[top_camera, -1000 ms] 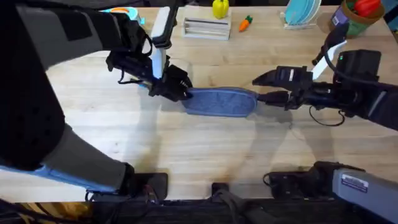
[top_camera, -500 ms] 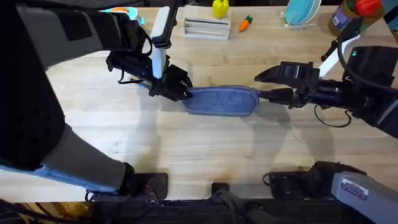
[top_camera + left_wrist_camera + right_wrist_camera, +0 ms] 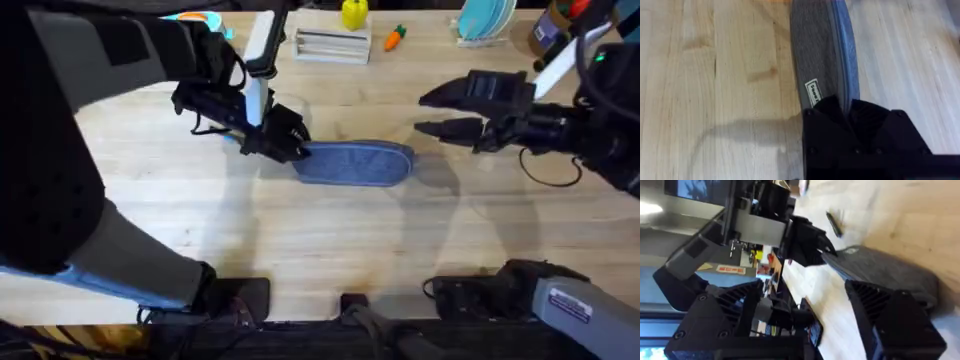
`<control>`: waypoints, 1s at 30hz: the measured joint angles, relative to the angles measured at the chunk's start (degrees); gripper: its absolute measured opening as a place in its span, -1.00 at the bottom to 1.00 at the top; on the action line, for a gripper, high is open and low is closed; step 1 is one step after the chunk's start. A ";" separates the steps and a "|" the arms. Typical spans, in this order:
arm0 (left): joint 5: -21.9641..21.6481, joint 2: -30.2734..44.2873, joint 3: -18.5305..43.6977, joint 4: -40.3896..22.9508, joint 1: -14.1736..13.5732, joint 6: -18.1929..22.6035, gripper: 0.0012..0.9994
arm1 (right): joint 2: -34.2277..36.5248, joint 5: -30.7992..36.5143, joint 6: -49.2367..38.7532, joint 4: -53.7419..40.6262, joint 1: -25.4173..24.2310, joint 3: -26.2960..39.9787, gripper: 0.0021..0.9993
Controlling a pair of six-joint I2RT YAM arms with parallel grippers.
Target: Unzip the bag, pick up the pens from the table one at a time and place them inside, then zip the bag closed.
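One white label [image 3: 814,92] on bag [image 3: 355,162], lettering unreadable; left end effector [image 3: 287,140] pinching bag end.

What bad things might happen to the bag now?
The left gripper pinches only one end of the bag, so a pull might drag the whole pouch across the table instead of holding it steady. The right gripper hangs open, apart from the other end; reaching back, it might miss the small zip pull or bump the bag askew.

arms: black housings | links: white segments | cables: black loops | right base: white label
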 joint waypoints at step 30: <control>0.00 0.02 0.00 -0.07 0.00 -0.02 -0.92 | -0.42 14.37 -12.37 -24.11 -1.88 2.20 0.99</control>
